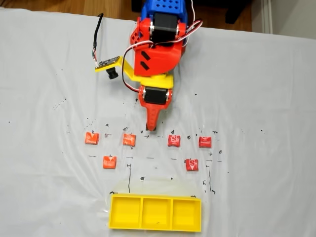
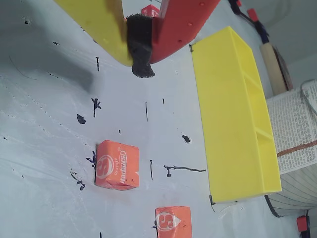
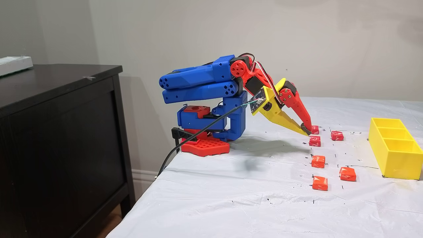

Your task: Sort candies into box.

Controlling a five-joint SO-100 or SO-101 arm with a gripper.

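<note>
Nothing is sorted yet, as far as I can judge: the yellow box (image 1: 155,213) sits with all three compartments bare in a fixed view, and all six candies lie on the white table cover (image 1: 39,98) between me and the box. Taking the box as my landmark, two candies lie nearer it, an orange one (image 1: 109,162) off its left end and a red one (image 1: 191,164) above its right compartment. The other four sit in a row farther from the box: an orange one (image 1: 91,138), another orange one (image 1: 129,139), a red one (image 1: 173,140) and a last red one (image 1: 205,142). My gripper (image 1: 151,127) is a little above the cover on the far side of that row from the box, over the gap between the second and third candies. Its yellow and red fingers meet at the black pad in the wrist view (image 2: 140,52), so I am pinched closed with nothing between them. In that wrist view an orange wrapped candy (image 2: 117,165) lies ahead of my tips, with the box's long wall beyond it. Every candy is still to be picked and dropped; I reckon the whole job remains.
</note>
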